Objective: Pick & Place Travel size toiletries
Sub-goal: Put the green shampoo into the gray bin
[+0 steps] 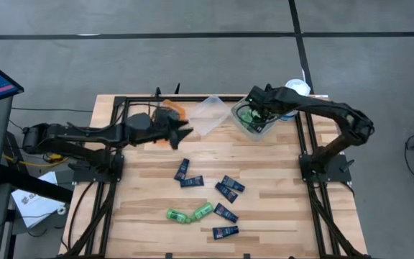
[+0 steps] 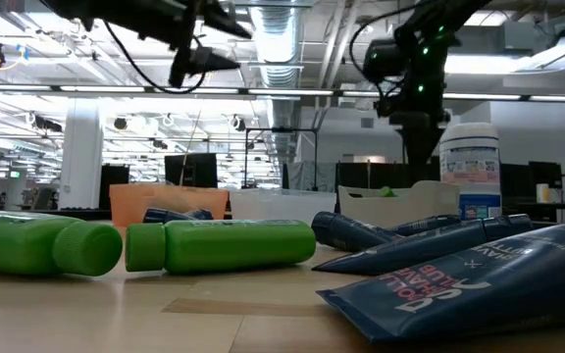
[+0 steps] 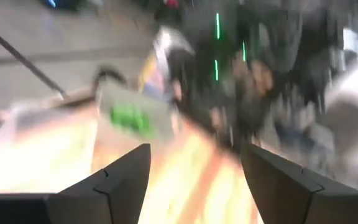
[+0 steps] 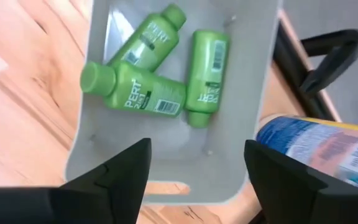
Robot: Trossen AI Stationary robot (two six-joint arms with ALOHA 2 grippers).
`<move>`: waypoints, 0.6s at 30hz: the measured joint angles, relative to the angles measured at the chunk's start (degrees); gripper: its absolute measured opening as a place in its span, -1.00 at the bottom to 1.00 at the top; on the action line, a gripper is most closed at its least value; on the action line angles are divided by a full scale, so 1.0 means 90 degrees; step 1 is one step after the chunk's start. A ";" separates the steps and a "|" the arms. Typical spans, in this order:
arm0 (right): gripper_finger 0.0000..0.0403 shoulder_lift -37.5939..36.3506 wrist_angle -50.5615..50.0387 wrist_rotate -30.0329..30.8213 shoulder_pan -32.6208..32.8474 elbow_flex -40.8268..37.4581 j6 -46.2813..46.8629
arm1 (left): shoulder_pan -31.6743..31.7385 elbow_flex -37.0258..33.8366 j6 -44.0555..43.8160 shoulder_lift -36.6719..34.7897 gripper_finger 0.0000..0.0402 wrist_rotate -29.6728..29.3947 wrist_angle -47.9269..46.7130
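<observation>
**Three green bottles are binned; two more are waiting on the counter**

You are holding the right gripper point(image 4: 194, 165) over the clear bin point(image 4: 253, 93) at the far right of the counter point(image 1: 279, 216), fingers spread and empty. Three green bottles point(image 4: 135, 90) are lying flat on the bin floor below it, caps pointing different ways, two of them touching. The white jar point(image 1: 295, 89) is standing just beside that bin.

Your left gripper point(image 1: 184, 129) is hanging over the far middle of the counter, near the orange bin point(image 1: 169, 114), fingers apart with nothing between them.

Judging by the bin's contents, you are sorting green bottles first. The two still out, the loose bottles point(image 1: 187, 214), are lying near the front edge, roughly centred between the arms and well apart from both grippers. They are lying nearly end to end, so their long axes are running mostly across the counter, side to side; the right-hand one is tilting a little toward the far edge. The low view shows one cap facing the other bottle's cap.

Navy tubes point(image 1: 221, 193) are scattered around them at mixed angles, one just beside the right-hand bottle, so you are likely needing a wrist turn that sets the fingers across the bottle's short width. The left arm is nearer.
</observation>
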 joint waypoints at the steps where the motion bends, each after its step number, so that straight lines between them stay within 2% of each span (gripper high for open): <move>1: 0.23 -0.0110 0.0000 0.0000 0.0000 0.0000 0.0000 | -0.0011 0.0004 0.0132 -0.0057 0.23 0.0362 -0.0414; 4: 0.20 -0.0413 0.0024 -0.0001 0.0000 0.0000 0.0010 | -0.0187 0.0000 0.0249 -0.0139 0.24 0.1434 -0.1611; 6: 0.18 -0.0569 0.0041 -0.0002 0.0002 0.0000 0.0010 | -0.0463 -0.0002 0.0447 -0.0131 0.24 0.1905 -0.2256; 8: 0.16 -0.0679 0.0088 -0.0003 0.0005 0.0000 0.0010 | -0.0890 -0.0003 0.0970 -0.0033 0.24 0.2171 -0.2462; 13: 0.12 -0.0770 0.0171 -0.0026 0.0005 0.0000 0.0008 | -0.2189 0.0004 0.2441 0.0234 0.24 0.2193 -0.2463; 18: 0.12 -0.0740 0.0120 -0.0046 0.0005 0.0000 -0.0018 | -0.3097 0.0001 0.2185 0.0748 0.26 0.1965 -0.2218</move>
